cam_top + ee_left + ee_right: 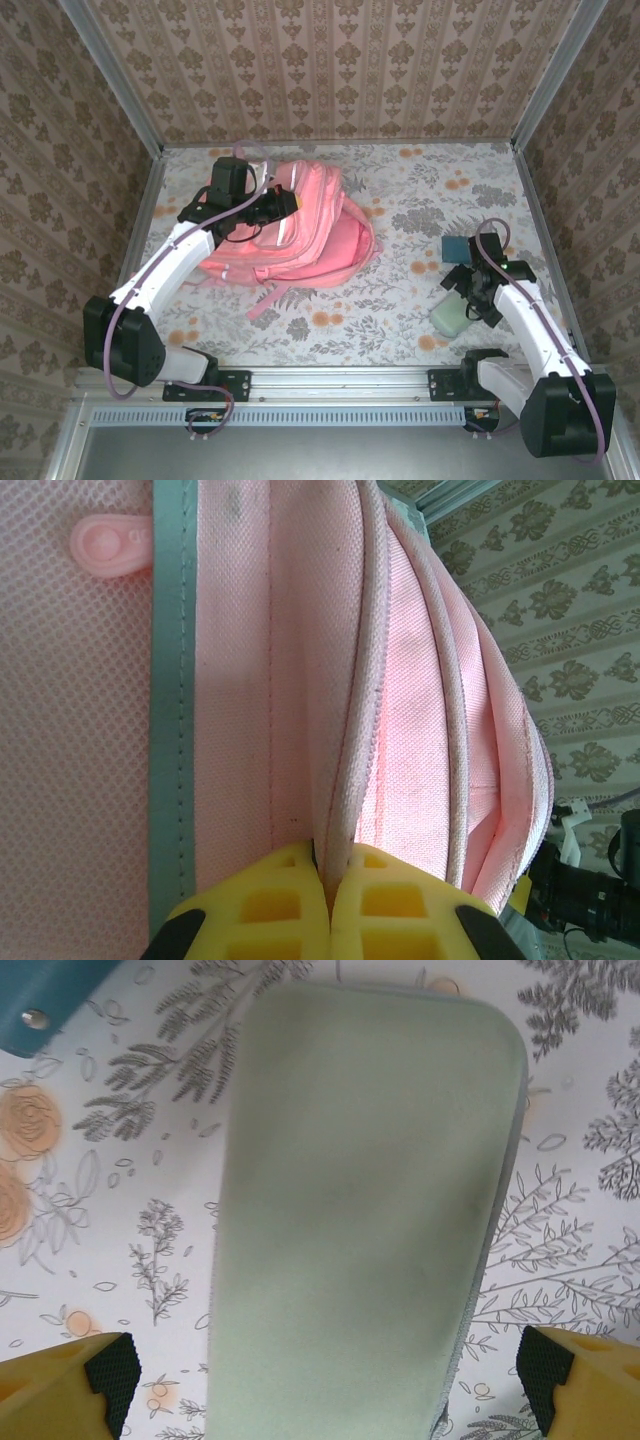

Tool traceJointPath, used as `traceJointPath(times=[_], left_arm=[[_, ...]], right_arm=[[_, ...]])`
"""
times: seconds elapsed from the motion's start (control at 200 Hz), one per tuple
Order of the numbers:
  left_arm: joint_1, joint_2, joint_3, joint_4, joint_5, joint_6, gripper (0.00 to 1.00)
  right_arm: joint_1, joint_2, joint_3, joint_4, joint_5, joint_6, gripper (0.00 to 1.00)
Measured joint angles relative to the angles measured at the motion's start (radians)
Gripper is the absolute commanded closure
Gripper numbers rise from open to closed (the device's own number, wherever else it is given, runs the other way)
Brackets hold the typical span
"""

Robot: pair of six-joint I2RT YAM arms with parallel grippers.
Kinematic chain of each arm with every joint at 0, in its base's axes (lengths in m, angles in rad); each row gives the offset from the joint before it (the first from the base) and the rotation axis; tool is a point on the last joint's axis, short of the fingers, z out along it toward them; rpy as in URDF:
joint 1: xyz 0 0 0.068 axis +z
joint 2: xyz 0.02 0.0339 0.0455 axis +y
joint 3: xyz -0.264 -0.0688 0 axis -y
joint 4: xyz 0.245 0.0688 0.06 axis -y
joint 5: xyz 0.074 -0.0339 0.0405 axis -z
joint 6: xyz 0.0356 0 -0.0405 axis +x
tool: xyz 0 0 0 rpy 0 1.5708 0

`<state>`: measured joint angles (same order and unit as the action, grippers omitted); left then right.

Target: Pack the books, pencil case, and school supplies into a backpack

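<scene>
Now L gripper (328, 895) clamps pink fabric backpack (312, 228) rim, prob. to hold it open; R gripper (328, 1368) spread astride mint-green soft pouch (360, 1210), 4 o'clock.

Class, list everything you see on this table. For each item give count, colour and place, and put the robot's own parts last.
pink backpack: one, pink, lying on the far left of the table
pencil case: one, pale mint green, flat on the near right
teal notebook: one, dark teal, just beyond the pencil case
table: one, white floral cloth with orange blooms, under everything
left claw: one, yellow, shut on an edge of the pink backpack
right claw: one, yellow, open over the pencil case
</scene>
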<state>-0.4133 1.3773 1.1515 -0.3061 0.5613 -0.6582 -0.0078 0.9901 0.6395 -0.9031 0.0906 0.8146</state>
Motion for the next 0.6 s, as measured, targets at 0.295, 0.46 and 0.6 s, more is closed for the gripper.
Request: traceJointPath(times=[0.295,0.46,0.6], left_arm=[[0.0,0.004,0.0,0.002,0.004,0.0,1.0],[0.0,0.004,0.0,0.0,0.004,0.0,1.0],[0.001,0.004,0.0,0.0,0.005,0.0,1.0]], right_arm=[[0.029,0.124,-0.041,0.092,-0.053,0.008,0.0],[0.032,0.227,-0.041,0.138,-0.057,0.002,0.04],[0.046,0.254,-0.041,0.162,-0.061,-0.025,0.27]])
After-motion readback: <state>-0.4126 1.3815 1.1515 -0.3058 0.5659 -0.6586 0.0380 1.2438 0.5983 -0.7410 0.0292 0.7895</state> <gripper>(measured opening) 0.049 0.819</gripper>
